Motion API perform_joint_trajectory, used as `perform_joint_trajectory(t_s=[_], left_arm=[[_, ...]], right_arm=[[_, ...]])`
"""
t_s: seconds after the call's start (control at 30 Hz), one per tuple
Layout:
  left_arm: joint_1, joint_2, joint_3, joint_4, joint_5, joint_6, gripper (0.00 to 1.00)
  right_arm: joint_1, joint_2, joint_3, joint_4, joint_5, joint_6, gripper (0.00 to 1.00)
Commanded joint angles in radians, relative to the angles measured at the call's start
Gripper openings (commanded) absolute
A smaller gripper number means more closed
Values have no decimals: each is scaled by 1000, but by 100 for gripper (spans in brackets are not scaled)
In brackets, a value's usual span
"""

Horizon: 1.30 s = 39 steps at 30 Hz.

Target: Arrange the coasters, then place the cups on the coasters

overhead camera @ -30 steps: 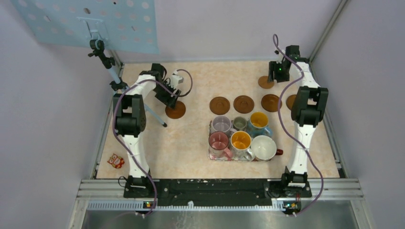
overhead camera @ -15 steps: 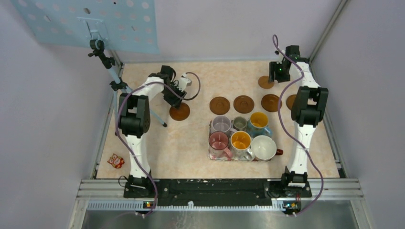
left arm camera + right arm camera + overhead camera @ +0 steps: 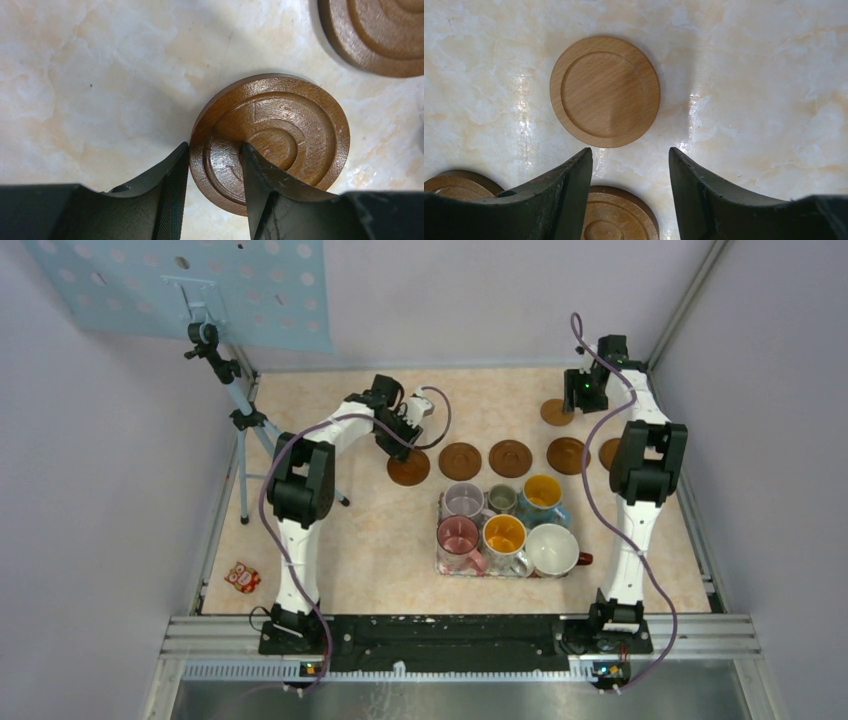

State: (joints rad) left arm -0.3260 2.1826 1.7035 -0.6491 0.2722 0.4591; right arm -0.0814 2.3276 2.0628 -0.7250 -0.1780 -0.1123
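Grip, left of centre in the overhead view: my left gripper (image 3: 215,149) is clamped on the far rim of the dark coaster (image 3: 280,132). One finger sits outside the edge, the other on the ringed face. The disc lies flat on the table (image 3: 340,540). I judge an edge pinch suits a thing this thin, good for sliding it into line rather than lifting it.

Row of coasters (image 3: 510,458), centre frame: three discs in full view, a fourth half hidden behind my right arm. My held disc sits just left of the first one, near but apart, a touch lower in the frame. Probably not aligned yet.

Tray (image 3: 441,566), below the row: holds all six cups (image 3: 504,535) in two rows of three. They stand upright, mouths up, packed close, and look empty. None is on a coaster, so that step has not begun.

Upper right of frame: my right gripper (image 3: 630,154) is spread with nothing between the fingers. It hovers beside the pale coaster (image 3: 605,91), which lies alone beyond the row. It likely needs bringing into line.
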Motion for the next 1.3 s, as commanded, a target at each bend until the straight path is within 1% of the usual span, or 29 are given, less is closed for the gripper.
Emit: perform_joint_trajectory(t_s=[0.0,0.13,0.2,0.33,0.47,0.6,0.73,0.97,1.2,1.27], left_arm=[[-16,62,32,31,9,-40,48],[-20,65,33,25,17,-46,49],[-20,59,37,20,15,-47,54],[-18,35,65,4,19,-52,68],[-14,15,136,-25,29,-72,76],[-5,-18,173,-31,44,-93,82],[7,-64,169,-17,69,-105,85],[35,-127,139,-10,115,-119,86],[45,-162,110,-8,138,-116,86],[45,-164,107,-13,142,-104,85]], right_arm=[[-6,-46,42,12,6,-8,57],[-6,-38,46,21,8,-1,57],[-6,-32,50,25,11,7,57],[0,-13,65,39,31,16,57],[13,9,69,62,64,16,56],[19,39,81,75,82,17,54],[24,75,96,76,96,19,51],[39,130,111,75,77,36,47],[75,189,151,84,7,72,37],[108,215,176,85,-19,91,31]])
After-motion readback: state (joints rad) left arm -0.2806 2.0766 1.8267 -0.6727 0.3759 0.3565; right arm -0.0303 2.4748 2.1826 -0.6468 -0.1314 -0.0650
